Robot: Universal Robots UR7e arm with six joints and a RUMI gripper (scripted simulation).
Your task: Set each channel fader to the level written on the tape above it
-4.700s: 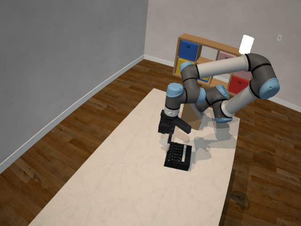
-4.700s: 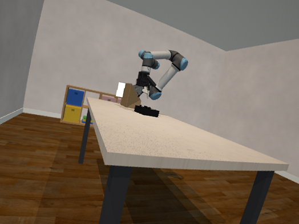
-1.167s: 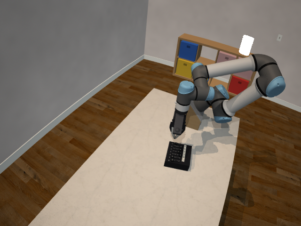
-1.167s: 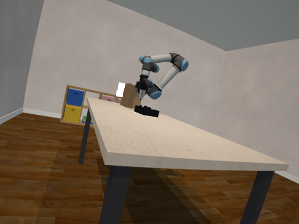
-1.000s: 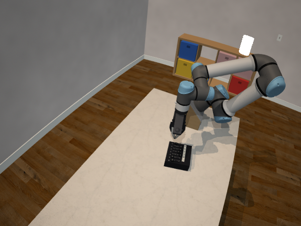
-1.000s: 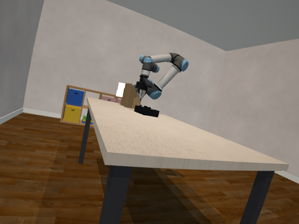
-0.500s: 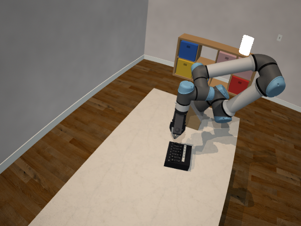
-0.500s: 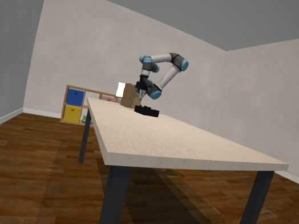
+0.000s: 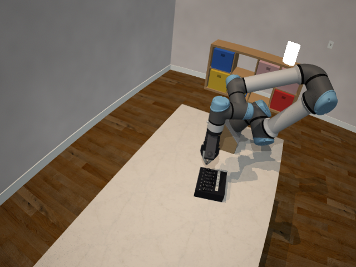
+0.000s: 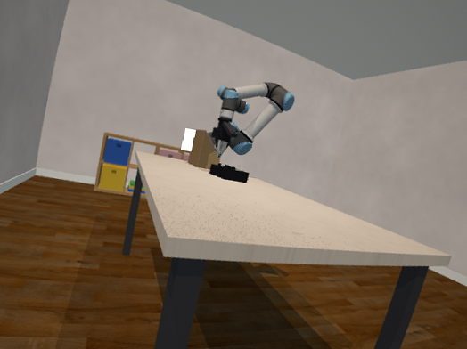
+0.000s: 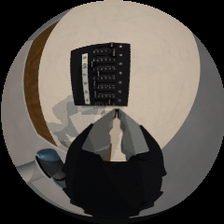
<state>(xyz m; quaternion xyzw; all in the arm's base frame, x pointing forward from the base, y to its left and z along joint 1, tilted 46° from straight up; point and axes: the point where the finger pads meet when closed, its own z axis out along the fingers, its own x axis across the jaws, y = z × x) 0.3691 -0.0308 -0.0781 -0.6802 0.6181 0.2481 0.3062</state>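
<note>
The black lighting desk (image 9: 211, 184) lies flat on the pale table, with several fader slots side by side and a strip of white tape (image 9: 218, 181) along one edge. It shows in the wrist view (image 11: 100, 77) with the tape (image 11: 84, 78) at its left, and as a low dark box in the exterior view (image 10: 228, 173). The fader caps and tape writing are too small to read. My gripper (image 9: 207, 162) is shut and empty, pointing down, hovering just above the table at the desk's near edge, apart from it. Its closed tips show in the wrist view (image 11: 116, 112).
A brown cardboard box (image 9: 229, 139) stands on the table right behind the gripper, next to the arm's base. A wooden shelf (image 9: 252, 77) with coloured bins stands against the back wall. A white cylinder (image 9: 291, 53) is seen near the shelf top.
</note>
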